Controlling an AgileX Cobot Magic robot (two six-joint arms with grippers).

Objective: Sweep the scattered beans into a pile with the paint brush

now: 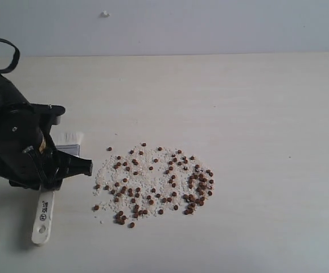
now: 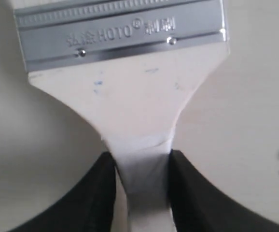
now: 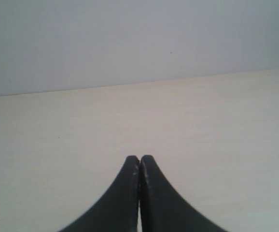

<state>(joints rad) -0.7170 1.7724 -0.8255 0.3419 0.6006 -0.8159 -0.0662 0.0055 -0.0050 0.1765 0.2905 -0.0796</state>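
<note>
The paint brush [image 1: 43,215], at lower left, is clamped at its pale wooden neck by the left fingers [image 2: 93,198]; the right fingers [image 3: 122,193] are pressed together; round beans [image 1: 153,182] lie scattered at centre.

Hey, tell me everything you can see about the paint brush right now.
The paint brush is flat and wide: a pale wooden handle with a hole near its end, a silver metal band stamped HOTO, and off-white bristles. It seems to lie flat on the table, left of the beans and apart from them, with its bristles toward the far side. The left gripper pinches the handle's narrow neck from both sides.
</note>
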